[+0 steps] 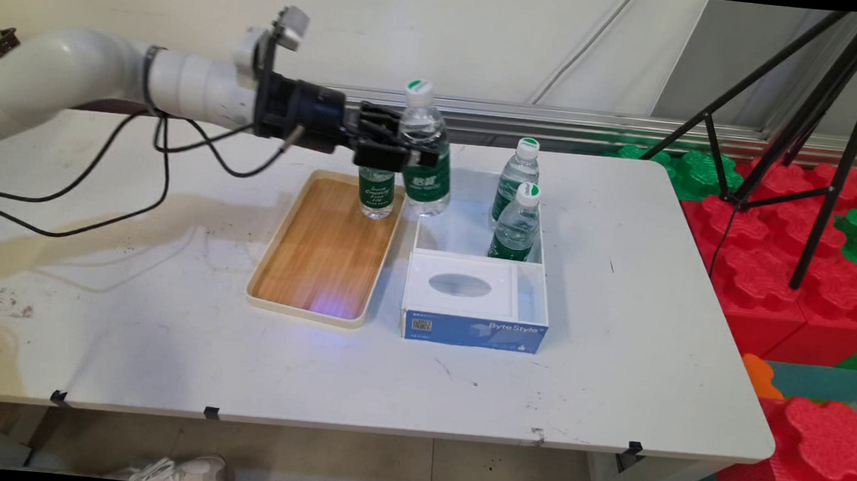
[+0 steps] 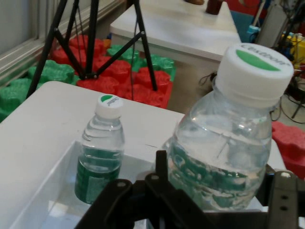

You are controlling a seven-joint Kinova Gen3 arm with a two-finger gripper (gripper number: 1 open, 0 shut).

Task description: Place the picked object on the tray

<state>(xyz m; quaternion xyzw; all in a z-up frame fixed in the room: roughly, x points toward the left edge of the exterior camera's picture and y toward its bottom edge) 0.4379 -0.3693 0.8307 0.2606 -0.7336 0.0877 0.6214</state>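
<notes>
Bottle (image 1: 424, 148): upright, long axis vertical, cap up, raised above the gap between the wooden tray (image 1: 320, 251) and the white box (image 1: 475, 275).
Pincer (image 1: 405, 153): clamped on the bottle's green label.
Around: another bottle (image 1: 376, 190) stands on the tray's far end; two more (image 1: 515, 224) inside the box.
Look: clear, water-filled, white cap.

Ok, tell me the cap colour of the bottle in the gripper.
White with a green patch on top, clearest in the hand view: cap of the held bottle.

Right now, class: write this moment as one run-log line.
gripper: shut on held bottle, lifted | below: tray with one bottle | white box: two bottles
</notes>
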